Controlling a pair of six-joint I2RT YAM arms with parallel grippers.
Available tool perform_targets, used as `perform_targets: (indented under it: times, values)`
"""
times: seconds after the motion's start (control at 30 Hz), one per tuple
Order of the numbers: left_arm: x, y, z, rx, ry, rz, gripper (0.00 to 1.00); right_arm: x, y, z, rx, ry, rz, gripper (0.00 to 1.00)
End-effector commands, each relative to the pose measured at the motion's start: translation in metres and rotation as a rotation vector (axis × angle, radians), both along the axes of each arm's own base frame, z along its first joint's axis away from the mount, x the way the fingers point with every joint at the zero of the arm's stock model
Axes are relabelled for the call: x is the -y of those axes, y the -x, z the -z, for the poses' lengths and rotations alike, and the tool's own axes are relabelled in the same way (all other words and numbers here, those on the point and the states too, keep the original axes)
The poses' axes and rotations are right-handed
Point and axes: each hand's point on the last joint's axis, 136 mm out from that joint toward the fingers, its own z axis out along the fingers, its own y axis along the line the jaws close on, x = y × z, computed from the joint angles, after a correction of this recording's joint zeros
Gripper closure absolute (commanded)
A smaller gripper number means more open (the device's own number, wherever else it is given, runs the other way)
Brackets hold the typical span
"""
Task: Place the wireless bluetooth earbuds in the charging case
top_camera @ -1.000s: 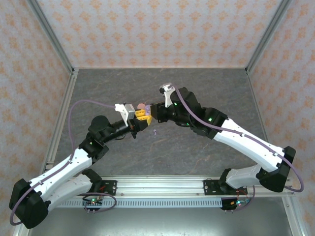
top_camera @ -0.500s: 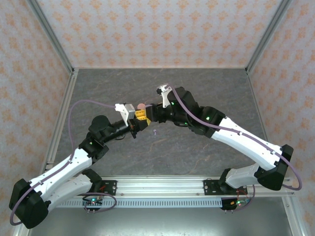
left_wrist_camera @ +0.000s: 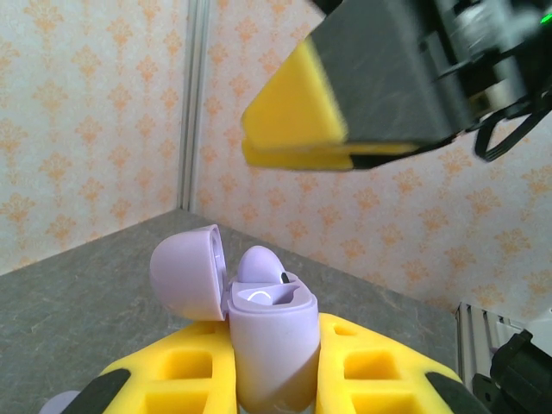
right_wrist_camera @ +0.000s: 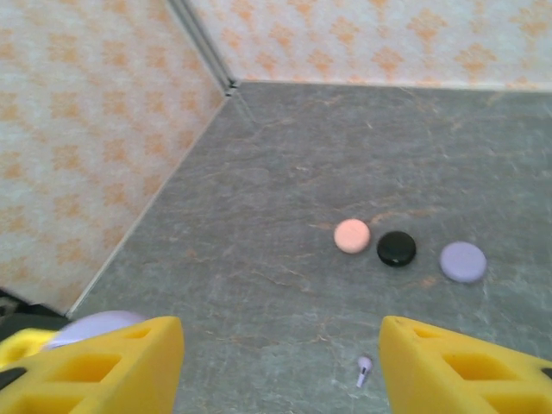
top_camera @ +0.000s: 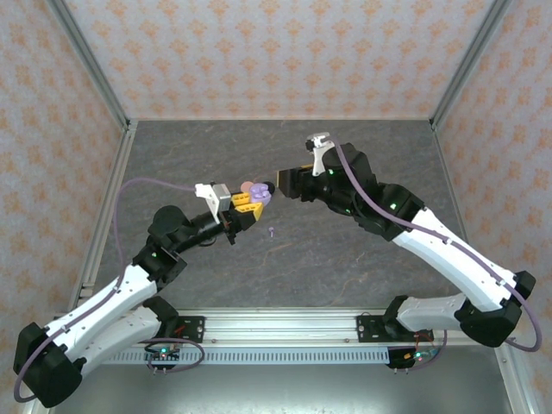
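Observation:
My left gripper is shut on the purple charging case, which stands upright between its yellow fingers. The lid hangs open to the left. One purple earbud sits in the case's far socket. From above, the case is held over the table's middle by the left gripper. My right gripper hovers just right of the case, open and holding nothing. Another purple earbud lies on the table far below the right gripper's open fingers; it also shows from above, as earbud.
Three round discs lie in a row on the grey table: pink, black and purple. Patterned walls with metal rails enclose the table on the left, back and right.
My right gripper has opened and drawn back to the right, away from the case. The left gripper has barely moved, still holding the case.

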Motion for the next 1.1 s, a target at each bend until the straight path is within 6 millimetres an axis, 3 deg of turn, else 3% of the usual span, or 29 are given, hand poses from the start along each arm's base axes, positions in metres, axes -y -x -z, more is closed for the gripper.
perform_targets:
  times: [0.0,0.23,0.47,0.67,0.83,1.07]
  values:
    - [-0.001,0.011,-0.003,0.047,-0.006,0.024,1.0,0.01,-0.007,0.046,-0.121,0.065,0.065,0.39]
    - [-0.007,0.025,-0.012,0.087,0.003,0.036,1.0,0.004,-0.023,0.13,-0.313,0.228,0.109,0.4]
    - [-0.011,0.035,-0.021,0.108,0.009,0.051,1.0,-0.024,-0.033,0.216,-0.495,0.335,0.073,0.43]
    - [-0.016,0.044,-0.029,0.132,0.016,0.057,1.0,-0.038,-0.036,0.27,-0.602,0.415,0.068,0.47]
    - [-0.018,0.046,-0.029,0.138,0.009,0.049,1.0,-0.046,-0.034,0.301,-0.641,0.512,0.071,0.51]
    - [-0.017,0.044,-0.027,0.133,0.002,0.047,1.0,-0.056,-0.038,0.319,-0.637,0.592,0.074,0.53]
